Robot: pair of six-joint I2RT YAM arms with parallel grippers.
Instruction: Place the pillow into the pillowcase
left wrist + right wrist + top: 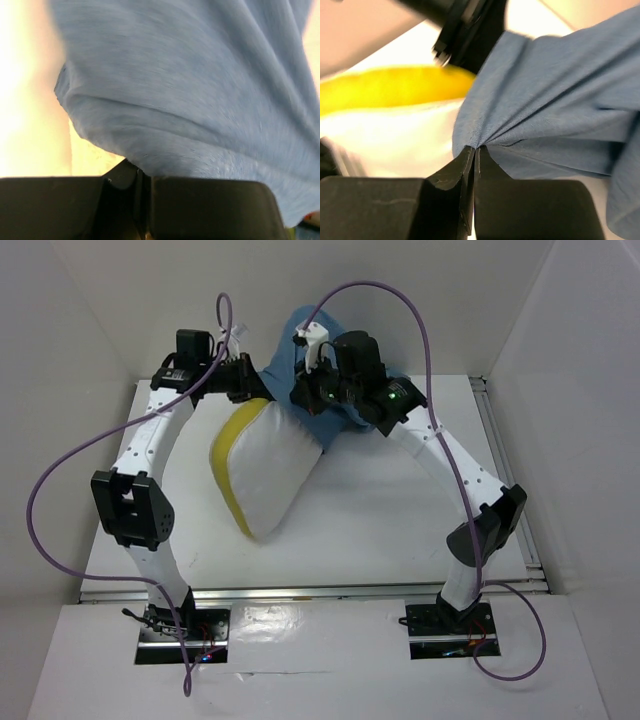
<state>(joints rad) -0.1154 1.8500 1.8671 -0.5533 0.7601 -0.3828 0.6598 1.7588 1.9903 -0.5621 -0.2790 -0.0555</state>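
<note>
The cream-white pillow (268,472) with its yellow edge band lies tilted in the middle of the table; its far end reaches under the dusty-blue pillowcase (300,370). My left gripper (252,386) is shut on the pillowcase's left edge, and blue cloth (200,90) fills the left wrist view above its jaws (142,172). My right gripper (312,392) is shut on a pinch of the pillowcase (555,95); the cloth fans out from its closed tips (476,150). The pillow's yellow band (395,85) and white face show left of it.
White walls enclose the table (400,510) on three sides. Purple cables arc over both arms. The left arm's wrist (470,25) shows at the top of the right wrist view. The pillowcase is lifted near the back wall.
</note>
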